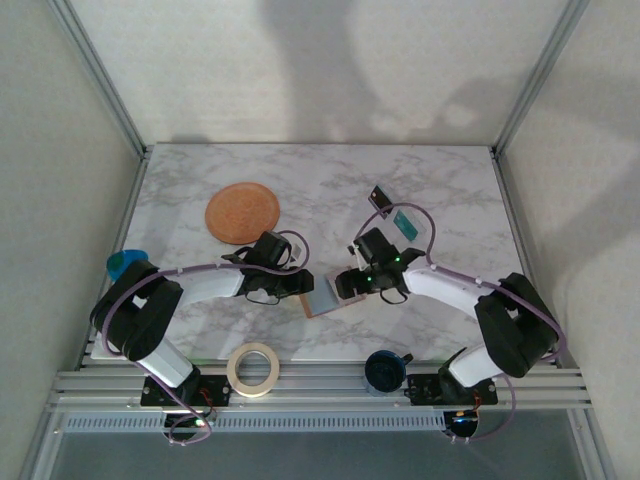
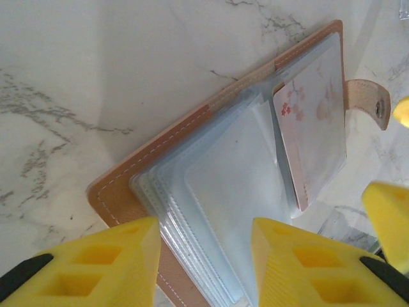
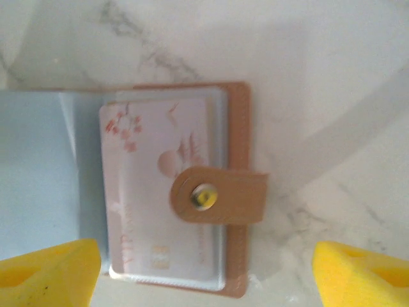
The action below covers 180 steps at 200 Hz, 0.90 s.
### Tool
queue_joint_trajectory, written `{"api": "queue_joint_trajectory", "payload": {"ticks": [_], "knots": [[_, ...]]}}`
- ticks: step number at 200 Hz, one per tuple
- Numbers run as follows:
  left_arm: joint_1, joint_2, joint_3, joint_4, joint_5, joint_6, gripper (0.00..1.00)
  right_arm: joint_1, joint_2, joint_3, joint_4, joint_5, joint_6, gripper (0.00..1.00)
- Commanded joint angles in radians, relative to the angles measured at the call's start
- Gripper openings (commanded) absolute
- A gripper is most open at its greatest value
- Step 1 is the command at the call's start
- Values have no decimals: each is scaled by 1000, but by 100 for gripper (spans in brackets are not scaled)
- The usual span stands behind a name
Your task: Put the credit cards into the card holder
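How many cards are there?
3. A dark card and a teal card lie side by side on the table's far right part; a whitish flowery card sits in the open wallet. More may hide in its other pockets.

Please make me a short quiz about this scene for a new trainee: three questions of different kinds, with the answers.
1. True or false: the whitish card sits in a sleeve of the wallet.
2. How many cards lie loose on the table?
3. The right pincer is: A open; B shut on a card; C shut on the tape.
Key: 1 true. 2 two, the dark card and the teal card. 3 A.
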Motion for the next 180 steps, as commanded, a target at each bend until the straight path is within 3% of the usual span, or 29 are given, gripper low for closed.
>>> {"api": "queue_joint_trajectory", "payload": {"ticks": [1, 43, 69, 112, 144, 180], "knots": [[-13, 4, -10, 22, 3, -17, 41, -8, 57, 46, -5, -34, -31, 86], [-20, -1, -16, 13, -24, -23, 44, -25, 139, 61, 61, -67, -19, 73], [-20, 6, -19, 4, -42, -30, 47, -26, 161, 62, 63, -22, -27, 63], [-23, 29, -18, 30, -33, -35, 48, -27, 161, 51, 117, -196, -39, 29], [-23, 32, 6, 11, -47, -19, 47, -13, 146, 17, 184, -341, 10, 26], [-22, 24, 47, -28, -56, -3, 45, 33, 112, -20, 226, -349, 72, 26]]}}
